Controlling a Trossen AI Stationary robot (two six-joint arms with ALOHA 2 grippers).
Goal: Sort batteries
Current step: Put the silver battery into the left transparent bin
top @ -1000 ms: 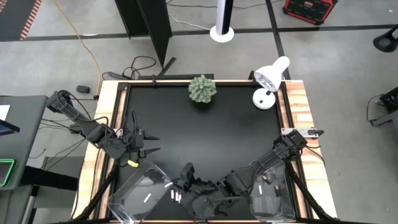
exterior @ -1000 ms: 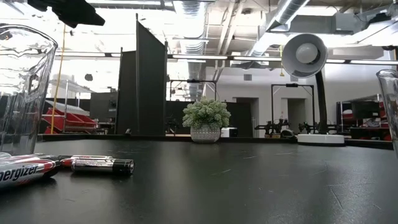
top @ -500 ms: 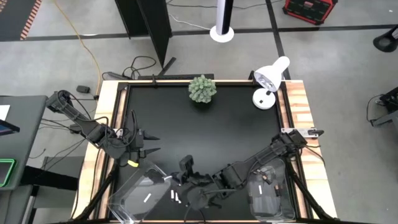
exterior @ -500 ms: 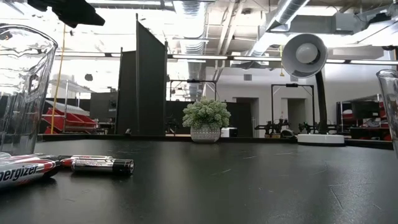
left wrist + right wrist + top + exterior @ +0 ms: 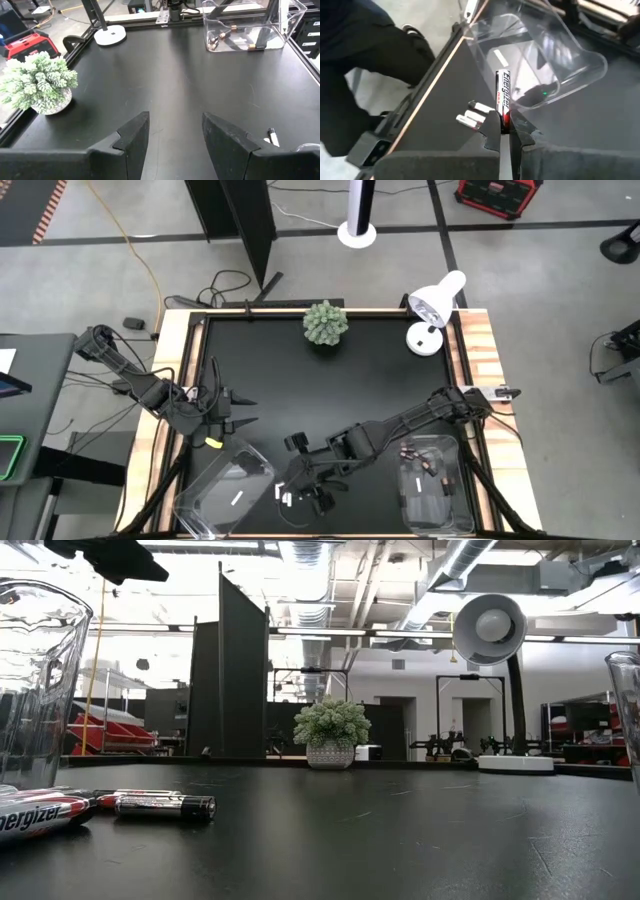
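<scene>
My right gripper (image 5: 303,480) reaches across to the near-left part of the table, beside the left clear bin (image 5: 225,485), and is shut on a silver and red battery (image 5: 503,92). Three loose white batteries (image 5: 470,117) lie flat on the table just under it; they are also visible from above (image 5: 283,496). The low view shows batteries (image 5: 165,805) lying on the tabletop. A white label strip lies in the left bin. Several dark batteries (image 5: 222,37) lie in the right bin (image 5: 430,485). My left gripper (image 5: 172,132) waits open near the left edge. My right gripper pinches the battery by its dark red end (image 5: 505,119) between the two fingers (image 5: 492,131). The battery lies in line with the fingers, and its silver part sticks out past their tips. It is clear of the table, above the loose batteries.
A potted plant (image 5: 325,323) and a white desk lamp (image 5: 432,308) stand at the far edge. The two clear bins sit at the near edge, left and right. The black middle of the table (image 5: 330,390) is bare. A wooden rim (image 5: 478,350) frames the table.
My right arm has shifted a little toward the far edge. Its gripper is still close beside the left bin. The right bin and its batteries now show uncovered.
</scene>
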